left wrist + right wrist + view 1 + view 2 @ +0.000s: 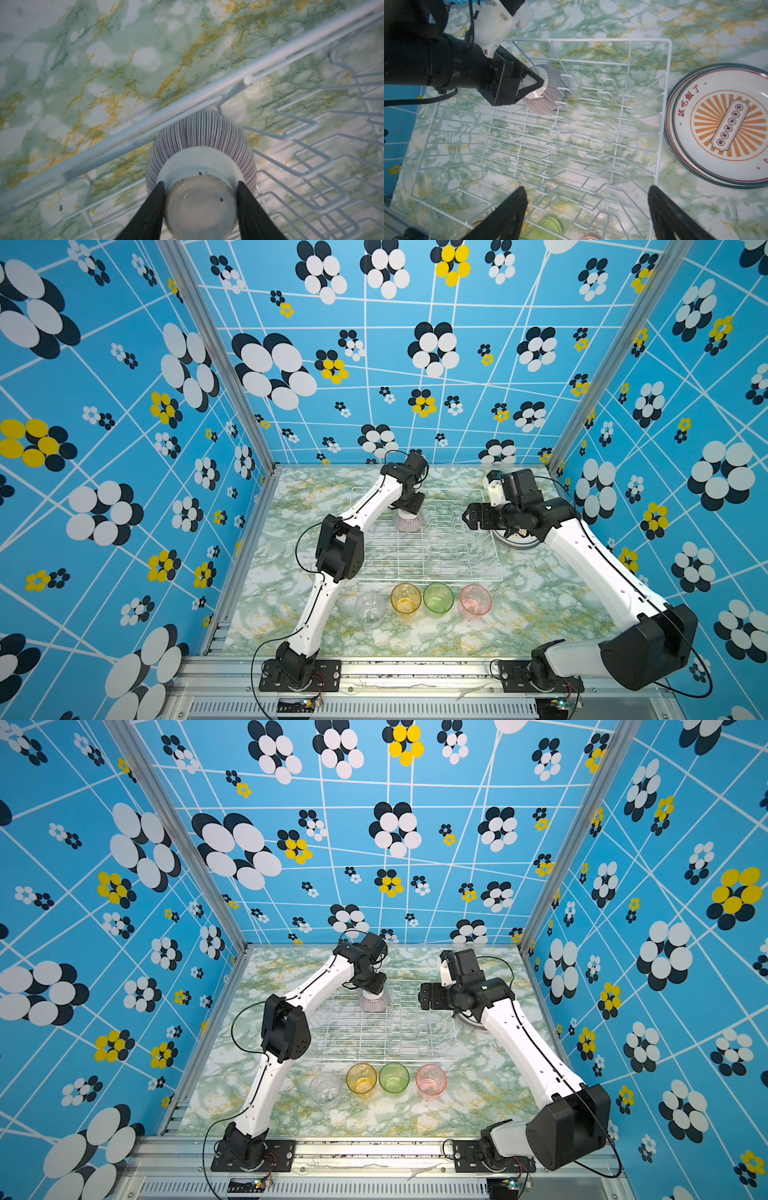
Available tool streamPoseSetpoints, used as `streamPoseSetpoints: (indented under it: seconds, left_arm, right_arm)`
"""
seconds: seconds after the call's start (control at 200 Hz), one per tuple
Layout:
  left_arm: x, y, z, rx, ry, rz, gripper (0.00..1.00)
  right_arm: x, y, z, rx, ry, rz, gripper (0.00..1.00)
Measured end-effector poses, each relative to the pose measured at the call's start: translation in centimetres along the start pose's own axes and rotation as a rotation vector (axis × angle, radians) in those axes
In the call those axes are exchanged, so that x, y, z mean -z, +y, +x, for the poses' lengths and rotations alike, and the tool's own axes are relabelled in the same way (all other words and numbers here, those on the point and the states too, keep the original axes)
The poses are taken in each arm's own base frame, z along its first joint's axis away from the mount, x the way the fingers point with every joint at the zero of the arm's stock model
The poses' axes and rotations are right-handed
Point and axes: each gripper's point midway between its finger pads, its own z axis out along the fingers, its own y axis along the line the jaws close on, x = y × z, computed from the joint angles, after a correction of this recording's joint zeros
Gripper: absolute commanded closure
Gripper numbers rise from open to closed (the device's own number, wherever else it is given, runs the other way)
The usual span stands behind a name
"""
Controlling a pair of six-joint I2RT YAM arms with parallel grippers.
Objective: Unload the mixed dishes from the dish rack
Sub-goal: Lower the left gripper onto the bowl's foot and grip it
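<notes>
In both top views, counted: one dish rack (440, 556), long axis lying left to right across the desk (540, 614). One striped bowl (409, 526) in its far part, left of centre. Four tumblers on the desk just before the near rim, in one row parallel to it, mouths up: clear tumbler (370, 608), amber tumbler (405, 599), green tumbler (438, 598), pink tumbler (476, 600). Plates (513, 542) flat beside the right rim, mostly hidden under the right arm. Left hand (409, 512) directly over the bowl; right hand (466, 516) over the right rim.

Left wrist: bowl inverted beside the rim wire, white foot up toward the camera, pinched between both fingers (153, 207).

Right wrist: right hand spread wide, holding nothing. At least two stacked plates, printed face up.
</notes>
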Motion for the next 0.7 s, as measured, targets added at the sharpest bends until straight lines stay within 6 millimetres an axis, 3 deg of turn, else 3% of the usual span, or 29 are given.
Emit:
streamPoseSetpoints:
  seconds: [0.16,0.19,0.345,0.7]
  left_arm:
    - [0.0,0.0,0.2,-0.01,0.01,0.0,0.56]
    - [0.0,0.0,0.2,-0.012,0.01,0.0,0.61]
    - [0.3,0.1,0.7,-0.02,0.012,0.003,0.61]
    - [2.6,1.6,6.2,0.0,0.114,0.002,0.62]
  right_arm:
    - [0.0,0.1,-0.2,-0.001,-0.006,-0.005,0.08]
    - [0.0,0.1,-0.2,-0.001,-0.005,-0.008,0.08]
    - [-0.4,0.3,0.2,-0.006,0.003,-0.026,0.1]
    - [-1.4,1.5,1.5,-0.06,0.036,-0.112,0.13]
